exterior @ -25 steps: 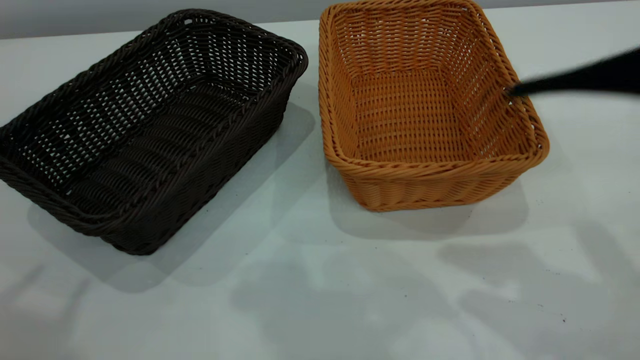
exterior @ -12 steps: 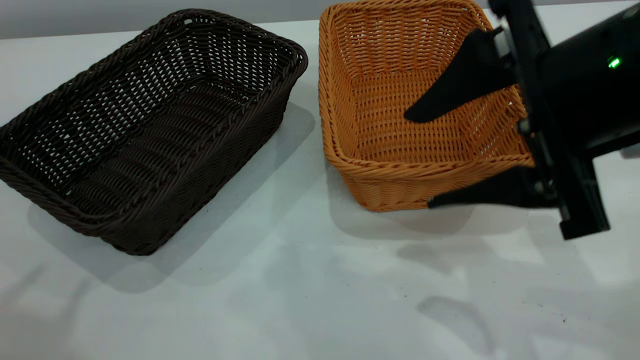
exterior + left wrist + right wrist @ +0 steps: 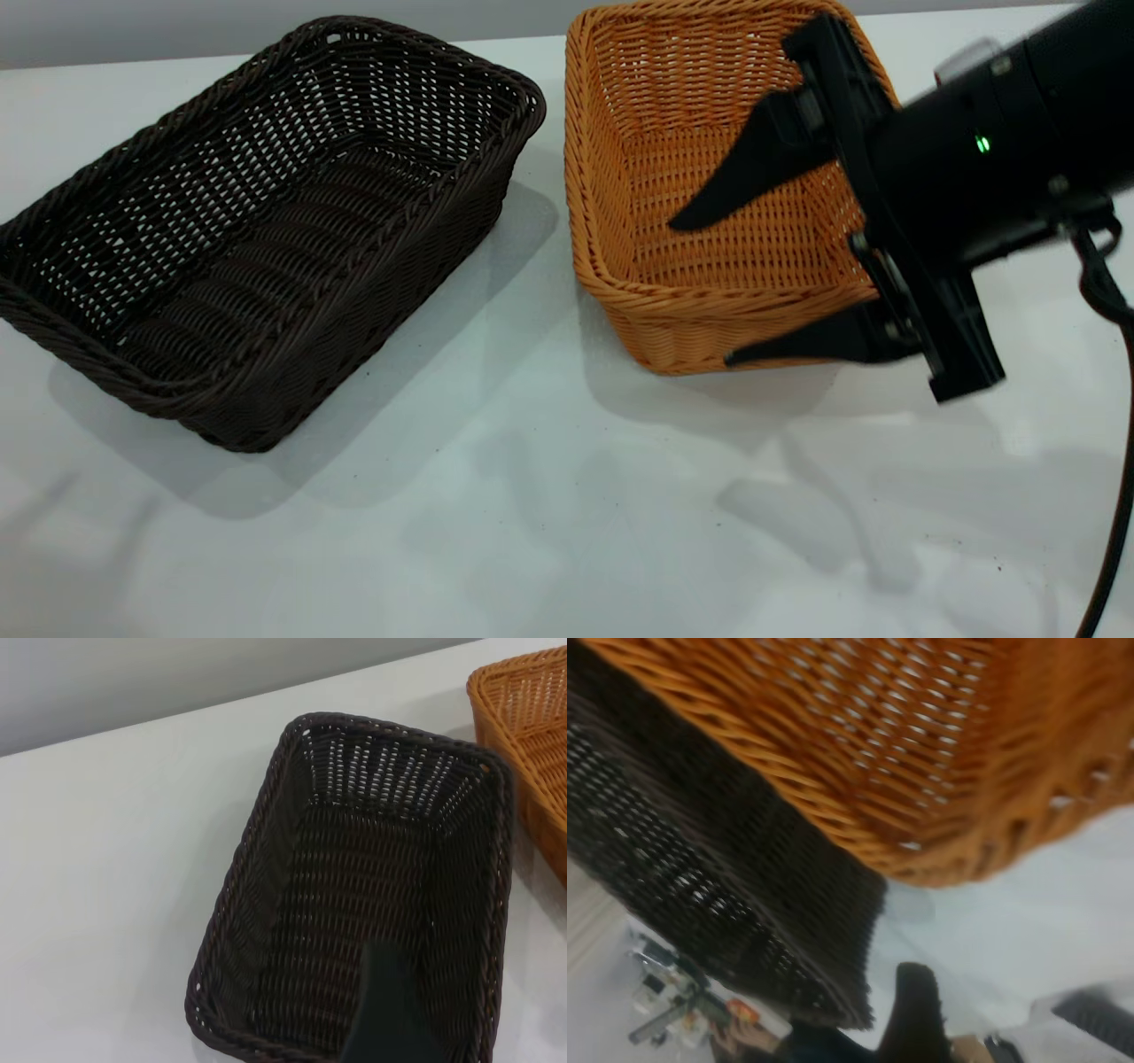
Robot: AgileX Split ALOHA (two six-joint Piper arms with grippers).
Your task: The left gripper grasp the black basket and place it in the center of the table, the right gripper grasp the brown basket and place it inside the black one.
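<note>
Now the right hand (image 3: 700, 288) is hovering spread wide at the brown basket (image 3: 709, 292), straddling its near wall; it should lower squarely before pinching. Just beside that basket, the black basket (image 3: 257, 230) is sitting ungrasped on the table (image 3: 532, 532).

Two rough woven wicker baskets, a black basket (image 3: 266, 230) and a brown basket (image 3: 709, 292), on a smooth matt white surface (image 3: 532, 532).
</note>
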